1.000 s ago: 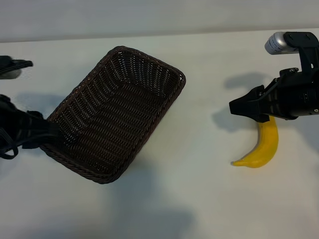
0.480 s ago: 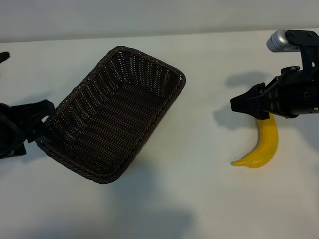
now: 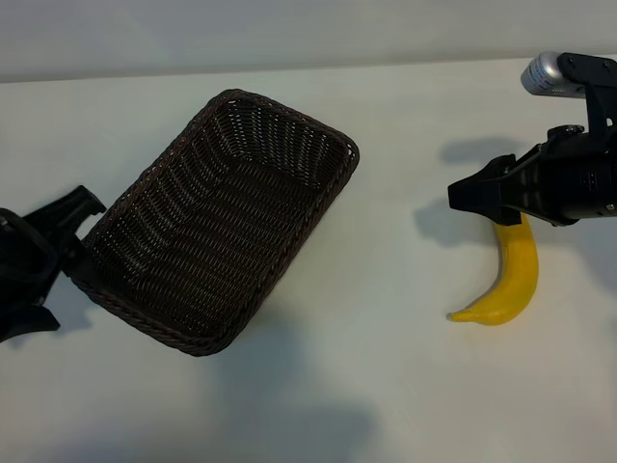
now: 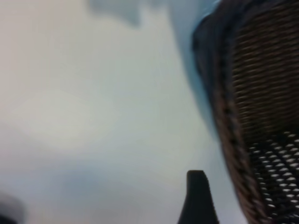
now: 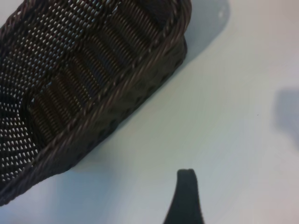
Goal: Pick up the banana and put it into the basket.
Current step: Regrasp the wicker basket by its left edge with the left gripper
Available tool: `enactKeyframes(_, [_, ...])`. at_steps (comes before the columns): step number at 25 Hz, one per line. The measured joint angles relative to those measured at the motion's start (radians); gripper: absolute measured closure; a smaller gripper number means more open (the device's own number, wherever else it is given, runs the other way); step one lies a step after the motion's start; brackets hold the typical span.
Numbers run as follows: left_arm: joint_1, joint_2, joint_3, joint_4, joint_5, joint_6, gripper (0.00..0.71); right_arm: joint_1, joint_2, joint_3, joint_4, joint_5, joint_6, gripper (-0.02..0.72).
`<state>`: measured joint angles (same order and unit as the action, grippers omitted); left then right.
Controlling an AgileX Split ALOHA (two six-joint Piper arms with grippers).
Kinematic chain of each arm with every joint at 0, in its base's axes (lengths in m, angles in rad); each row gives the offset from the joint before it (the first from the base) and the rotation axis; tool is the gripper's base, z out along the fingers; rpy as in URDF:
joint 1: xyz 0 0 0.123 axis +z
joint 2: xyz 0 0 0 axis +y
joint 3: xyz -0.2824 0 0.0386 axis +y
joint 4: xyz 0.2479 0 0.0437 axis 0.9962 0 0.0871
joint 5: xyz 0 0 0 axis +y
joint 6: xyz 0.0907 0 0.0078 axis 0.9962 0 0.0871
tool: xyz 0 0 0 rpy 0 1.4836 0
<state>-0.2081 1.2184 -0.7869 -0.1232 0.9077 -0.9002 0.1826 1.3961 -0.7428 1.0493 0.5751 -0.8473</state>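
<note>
A: Where is the banana (image 3: 514,278)?

B: On the table (image 3: 405,386), well right of the basket (image 3: 224,220), its upper end hidden under the right gripper (image 3: 469,198). Not lifted.

A: Jaws?

B: Right gripper's jaws stand wide, holding nothing; it hovers above the banana's top end, pointing toward the basket. My reading: it is positioned for a descent onto the fruit, grasp not yet begun.

A: Left arm?

B: Left gripper (image 3: 60,234) sits at the basket's near-left corner, jaws also wide, nothing held. One finger is just beside the rim; contact cannot be confirmed. Probably there to steady the basket.

A: Basket contents?

B: Nothing inside in any view. It lies skewed on the table.
</note>
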Motion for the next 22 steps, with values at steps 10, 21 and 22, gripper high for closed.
enactKeyframes(10, [-0.014, 0.098, 0.000, 0.005, -0.009, -0.075, 0.162, 0.000, 0.000, 0.000, 0.000, -0.001, 0.018, 0.107])
enactKeyframes(21, [-0.194, 0.190, 0.000, 0.134, -0.130, -0.366, 0.162, 0.000, 0.000, 0.000, 0.000, -0.001, 0.021, 0.107])
enactKeyframes(22, [-0.201, 0.195, 0.000, 0.139, -0.129, -0.369, 0.162, 0.000, 0.000, 0.000, 0.000, -0.001, 0.021, 0.107])
